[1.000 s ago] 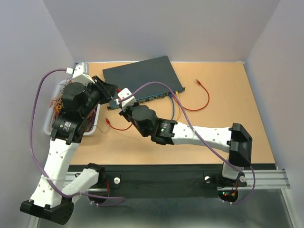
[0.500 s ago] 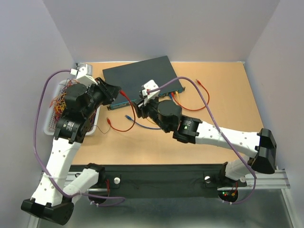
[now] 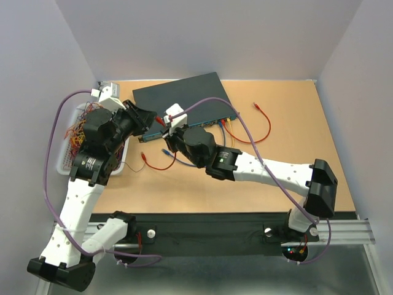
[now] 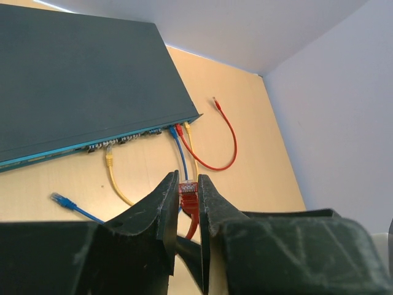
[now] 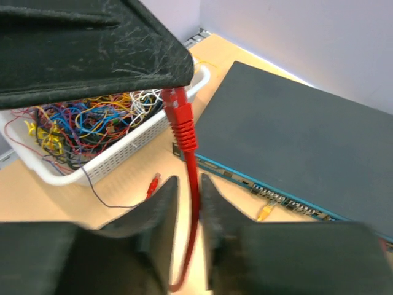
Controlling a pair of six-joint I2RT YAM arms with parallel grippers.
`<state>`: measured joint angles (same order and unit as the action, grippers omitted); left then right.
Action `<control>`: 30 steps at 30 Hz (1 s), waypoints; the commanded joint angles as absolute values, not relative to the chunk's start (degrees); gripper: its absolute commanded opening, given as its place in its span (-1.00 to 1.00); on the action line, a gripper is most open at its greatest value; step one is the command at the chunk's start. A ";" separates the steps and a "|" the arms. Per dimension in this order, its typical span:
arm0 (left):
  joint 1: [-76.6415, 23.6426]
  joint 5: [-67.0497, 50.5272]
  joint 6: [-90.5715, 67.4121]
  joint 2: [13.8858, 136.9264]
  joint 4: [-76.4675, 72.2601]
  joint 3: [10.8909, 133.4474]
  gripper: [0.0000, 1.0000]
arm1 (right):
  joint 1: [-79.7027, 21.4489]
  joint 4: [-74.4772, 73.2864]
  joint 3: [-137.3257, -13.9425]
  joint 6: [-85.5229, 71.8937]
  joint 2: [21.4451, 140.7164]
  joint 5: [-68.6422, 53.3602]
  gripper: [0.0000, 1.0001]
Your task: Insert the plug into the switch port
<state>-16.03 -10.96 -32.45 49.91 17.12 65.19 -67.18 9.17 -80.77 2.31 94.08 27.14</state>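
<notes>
**Left pincer** (image 4: 186, 179): fingers drawn almost together and clamped on the red plug (image 4: 188, 189), whose clear tip projects at twelve o'clock toward the switch. Judged purpose: to hold the connector fast and aimed while the other arm tends the lead.

**Right pincer** (image 5: 189, 180): narrowly parted, straddling the red cable (image 5: 191, 212) just below the plug. A sliver of table shows on either side of the cable, so no grip is evident. Judged purpose: to steady or take over the lead before insertion.

**Switch** (image 3: 184, 98): flat on the table (image 3: 282, 172) at twelve o'clock in the overhead view, with its port row (image 4: 123, 138) facing five o'clock toward the arms. The plug is high above the row, not touching it. Blue, red and yellow leads (image 4: 178, 130) are seated at the row's three-o'clock end; most other sockets look vacant.

**White wire basket** (image 3: 61, 165): at the nine o'clock edge, full of tangled wire.
</notes>
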 commanded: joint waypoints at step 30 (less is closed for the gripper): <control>-15.91 -26.10 -24.96 40.26 -5.71 52.38 0.38 | -54.05 10.46 -76.20 -22.85 86.40 -29.36 -0.99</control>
<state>-16.01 -21.56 -26.06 41.80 2.70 52.90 -53.71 7.99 -73.43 -19.03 86.59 -21.37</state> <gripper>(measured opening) 0.702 0.057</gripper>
